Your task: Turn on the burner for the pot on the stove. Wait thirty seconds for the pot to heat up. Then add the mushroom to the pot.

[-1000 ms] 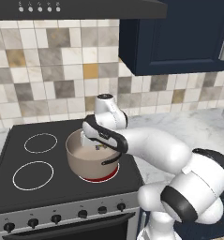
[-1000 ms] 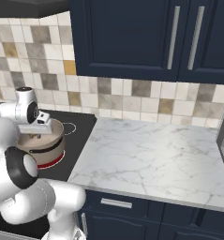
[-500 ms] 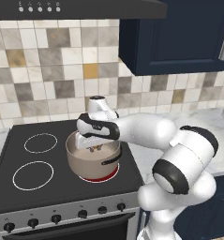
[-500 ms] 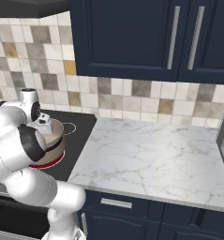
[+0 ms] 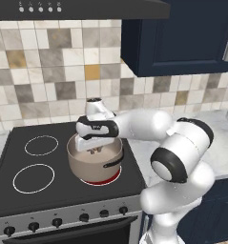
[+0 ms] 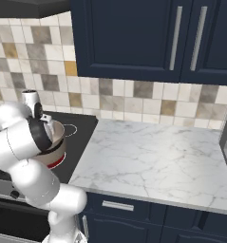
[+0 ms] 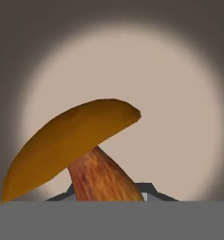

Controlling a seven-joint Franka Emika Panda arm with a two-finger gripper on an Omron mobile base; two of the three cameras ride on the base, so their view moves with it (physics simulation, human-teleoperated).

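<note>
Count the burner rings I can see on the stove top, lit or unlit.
3. Two plain white rings sit left of the pot: one rear, one front. A red-glowing burner lies under the pot. The arm may hide another behind it.

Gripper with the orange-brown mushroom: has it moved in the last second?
Yes. The gripper has swung left and down, now inside the taupe-grey metal pot, still holding the mushroom.

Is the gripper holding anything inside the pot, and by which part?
The mushroom, held by the base of its stem between the gripper fingertips, inside the pot.
</note>
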